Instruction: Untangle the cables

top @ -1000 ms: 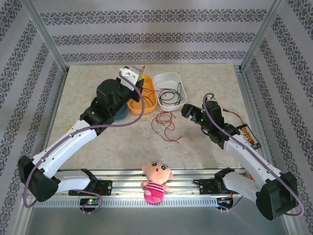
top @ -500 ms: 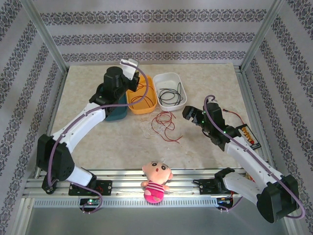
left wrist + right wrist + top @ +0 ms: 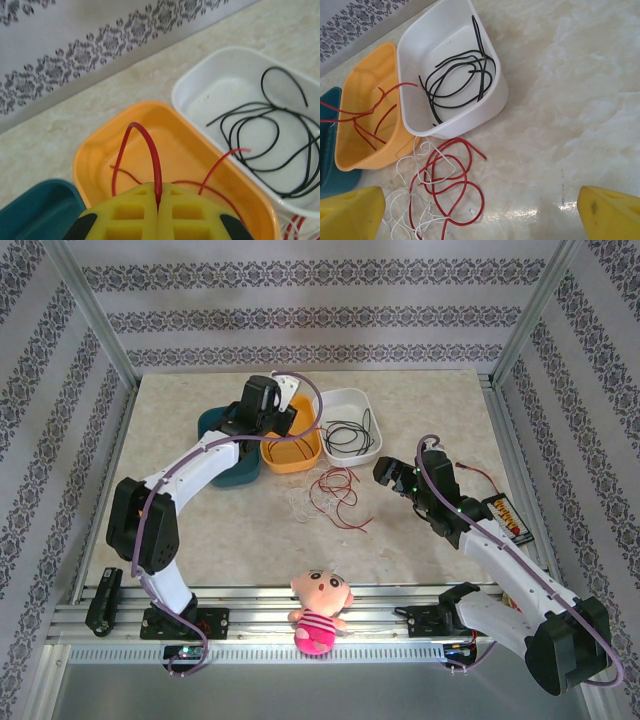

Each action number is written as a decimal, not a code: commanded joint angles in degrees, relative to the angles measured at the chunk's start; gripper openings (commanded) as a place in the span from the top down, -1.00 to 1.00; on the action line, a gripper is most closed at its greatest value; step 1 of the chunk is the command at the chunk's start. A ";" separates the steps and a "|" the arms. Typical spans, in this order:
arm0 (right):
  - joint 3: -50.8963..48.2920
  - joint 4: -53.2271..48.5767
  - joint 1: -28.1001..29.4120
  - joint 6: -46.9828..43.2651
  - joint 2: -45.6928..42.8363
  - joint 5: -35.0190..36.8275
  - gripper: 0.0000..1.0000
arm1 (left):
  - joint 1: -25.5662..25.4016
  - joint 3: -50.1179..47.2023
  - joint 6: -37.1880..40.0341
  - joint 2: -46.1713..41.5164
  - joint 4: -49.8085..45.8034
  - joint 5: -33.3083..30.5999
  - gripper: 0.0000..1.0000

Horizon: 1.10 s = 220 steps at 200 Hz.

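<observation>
Over the orange tray (image 3: 292, 455) at upper centre, the left gripper (image 3: 157, 215) clamps a red cable (image 3: 154, 152) (black cables (image 3: 272, 135) lie in the white tray (image 3: 190, 85)). The right gripper (image 3: 482, 217) gapes near the centre's red-and-white tangle (image 3: 445, 185).

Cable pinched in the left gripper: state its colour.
Red cable, clearest in the left wrist view.

Beige marbled desk (image 3: 200, 530) carries a teal tub (image 3: 238, 475), an orange tub (image 3: 290, 455) under the left jaws, and a white tub (image 3: 345, 393) beside it. Loose red and white cables (image 3: 335, 490) lie ahead of the right jaws.
</observation>
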 commanded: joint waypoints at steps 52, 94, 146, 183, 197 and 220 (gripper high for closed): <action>-0.91 -0.01 -0.44 0.97 0.94 0.71 -0.96 | 3.63 -3.12 3.51 -3.65 -4.91 -3.83 1.00; -0.91 -0.25 -0.40 1.05 0.87 0.68 -0.96 | 5.97 -5.98 3.65 -7.59 -3.73 -3.90 1.00; -0.92 -0.06 -0.40 1.32 1.33 0.65 -0.96 | 6.52 -6.66 5.59 -8.40 -4.11 -4.76 1.00; -0.82 0.18 -0.44 1.58 1.83 0.60 -0.96 | 6.43 -4.71 4.06 -6.40 -4.83 0.83 1.00; -0.82 0.29 -0.44 1.72 1.98 0.63 -0.96 | 6.18 -3.42 2.82 -5.11 -4.99 3.89 1.00; -0.82 0.38 -0.43 1.93 2.46 0.76 -0.97 | 4.56 -0.80 1.19 -2.58 -5.02 7.65 1.00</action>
